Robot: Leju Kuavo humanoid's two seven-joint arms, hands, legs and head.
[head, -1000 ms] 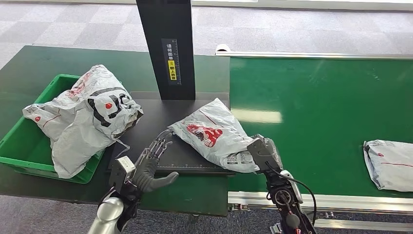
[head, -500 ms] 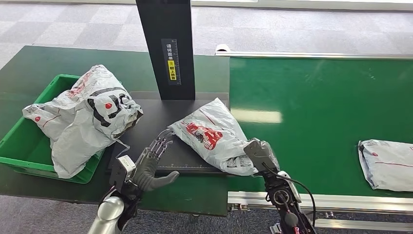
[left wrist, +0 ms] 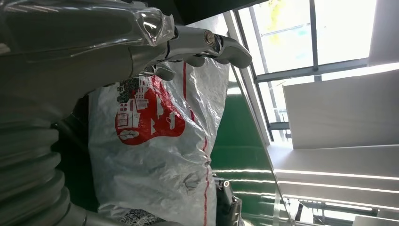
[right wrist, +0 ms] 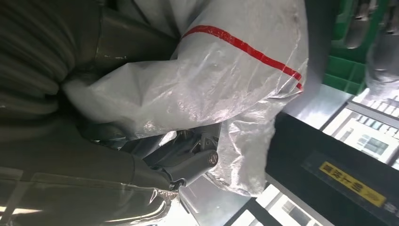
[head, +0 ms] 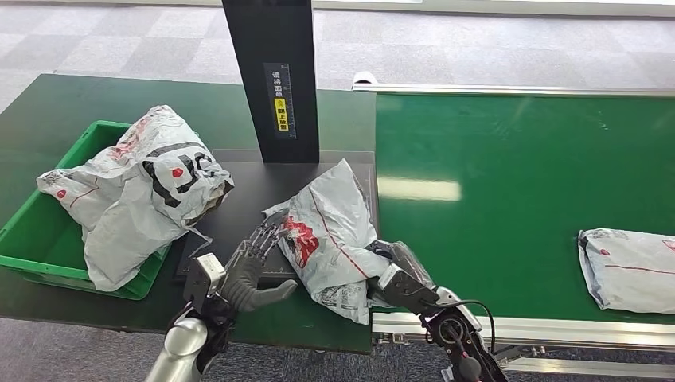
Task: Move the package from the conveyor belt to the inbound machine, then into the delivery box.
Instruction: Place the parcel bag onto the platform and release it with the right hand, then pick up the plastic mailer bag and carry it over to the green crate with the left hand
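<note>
The package (head: 330, 235) lies on the black inbound machine (head: 239, 208), one end overhanging the edge by the belt (head: 517, 175), so the first leg looks all but done; the move into the green box (head: 36, 239), already holding bags (head: 139, 187), remains. The right hand (head: 398, 280) grips the package's near end. The left hand (head: 253, 267) has its fingers spread at the package's side, holding nothing. The package bears a red print, unreadable; the machine's post (head: 271, 76) carries a small yellow-and-white label too small to read.
</note>
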